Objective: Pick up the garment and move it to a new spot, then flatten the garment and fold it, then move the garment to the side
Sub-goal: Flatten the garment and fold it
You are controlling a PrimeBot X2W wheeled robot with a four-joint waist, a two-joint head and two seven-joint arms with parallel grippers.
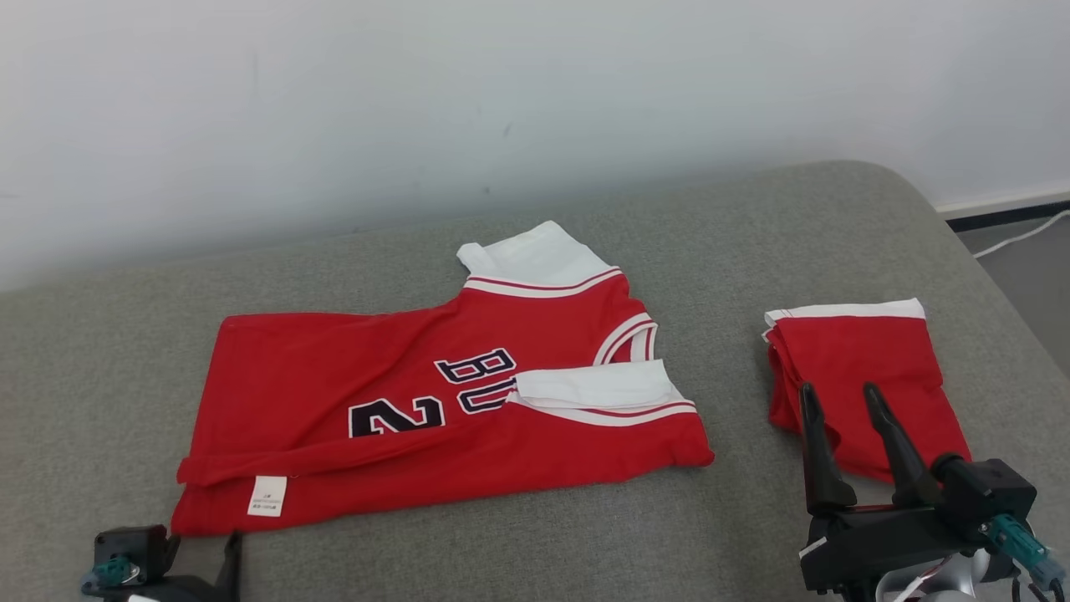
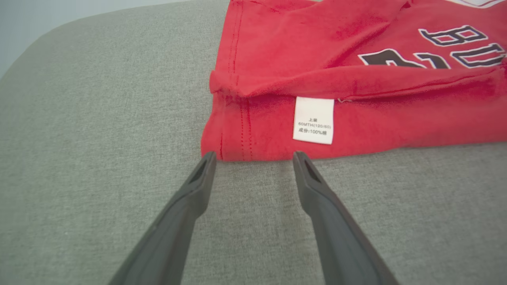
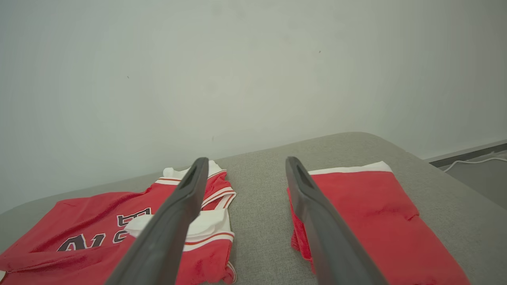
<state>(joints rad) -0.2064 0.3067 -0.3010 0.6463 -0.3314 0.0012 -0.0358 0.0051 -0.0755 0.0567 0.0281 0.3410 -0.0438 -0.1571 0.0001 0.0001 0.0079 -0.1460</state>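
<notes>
Lying sideways on the grey cushion (image 1: pixel 125 376), the red jersey (image 1: pixel 418 393) had its near long edge turned over in a flap and its near white sleeve folded in, so it looked partly folded. It read as thin, soft knit: light, limp and sure to sag from any single hold, with stacked layers that could slide apart. The best hold appeared to be the jersey's near-left hem corner, beside the white label (image 1: pixel 267 496), where the stitched hem gave the firmest edge and a pinch could catch both layers. A matching hold at the jersey's near-right end would probably keep the fold from spilling. The main risk was nipping only the top layer.

The left jaws stood wide open and empty, their tips low on the cushion just short of the jersey's hem corner. The right jaws, also open and empty, hovered on the jersey's right, over the near edge of folded red shorts (image 1: pixel 853 376) that lay well apart from the jersey.
</notes>
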